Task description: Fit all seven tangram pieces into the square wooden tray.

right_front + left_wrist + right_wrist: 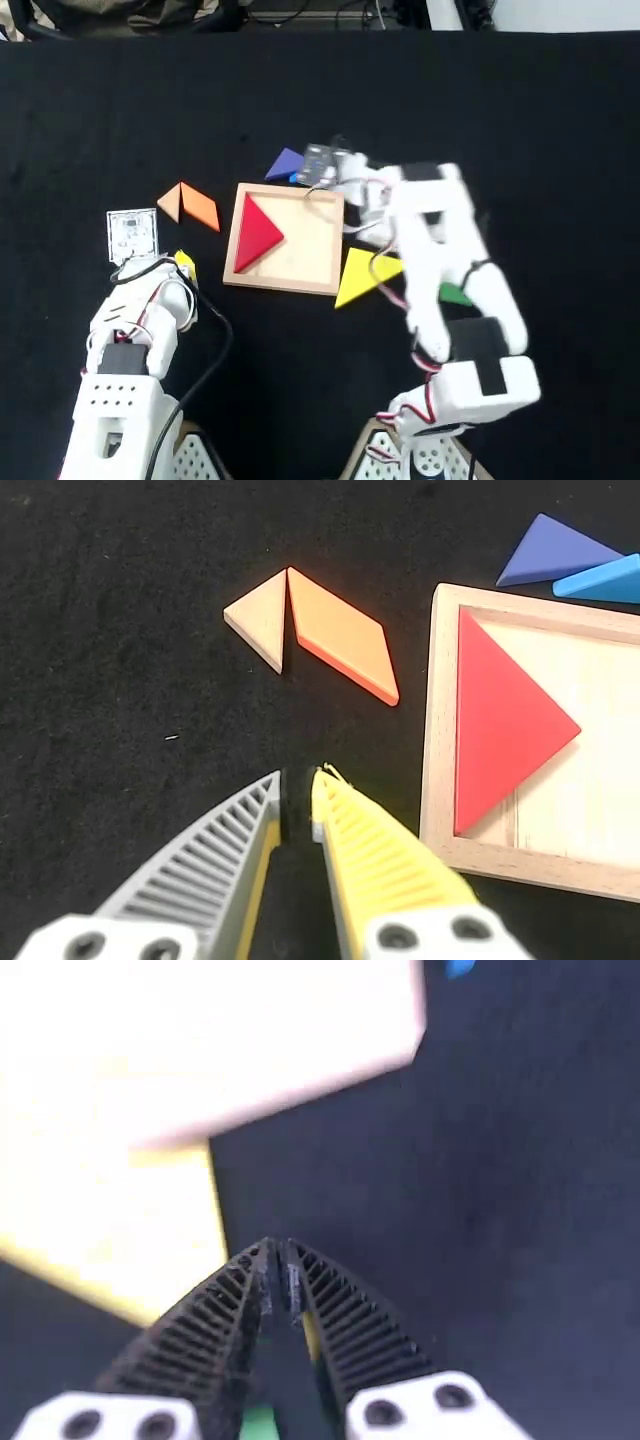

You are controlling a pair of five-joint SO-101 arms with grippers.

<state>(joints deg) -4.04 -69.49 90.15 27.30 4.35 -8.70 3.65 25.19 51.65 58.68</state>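
Now left fingers [350,855] and right fingers [230,1310] sit closed, seemingly empty, angled down beside the tray [440,730].

The tray [305,250] holds a large triangle [258,232] in its left half. Left of it lie a parallelogram [203,210] and a small triangle [168,203], touching. A further triangle [285,163] lies behind its far edge, and a second large triangle [360,276] lies beside its near right corner.

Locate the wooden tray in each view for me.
High view: the wooden tray lies mid-table, holding the red triangle.
Left wrist view: its corner lies beside the left jaws.
Right wrist view: pale blurred corner ahead of the right jaws.
Shared landmark: light blue piece beside the tray's far edge.
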